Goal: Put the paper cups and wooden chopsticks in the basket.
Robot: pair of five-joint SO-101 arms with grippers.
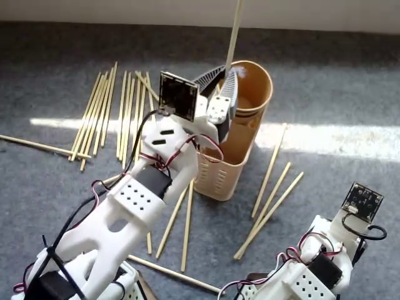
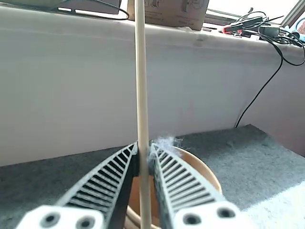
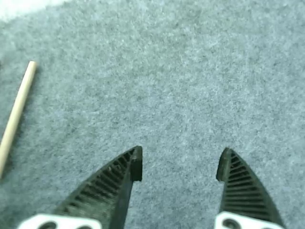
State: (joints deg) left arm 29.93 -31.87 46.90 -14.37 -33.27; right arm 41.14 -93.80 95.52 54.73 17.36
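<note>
Over the basket in the middle of the gray counter, the left arm stretches up from the near left corner with its wrist bent over the top. Its left end effector is pinched tight on one wooden chopstick, which stands almost straight up. The low end of the stick points down into the brown paper cup that sits inside the basket. The right arm is folded low at the near right corner. Its right end effector is spread wide, holds nothing, and points down at the bare counter, with one loose stick lying near it. A big bunch of sticks lies flat to the left of the basket, three more sticks lie to the right, and a few sticks lie in front of it.
</note>
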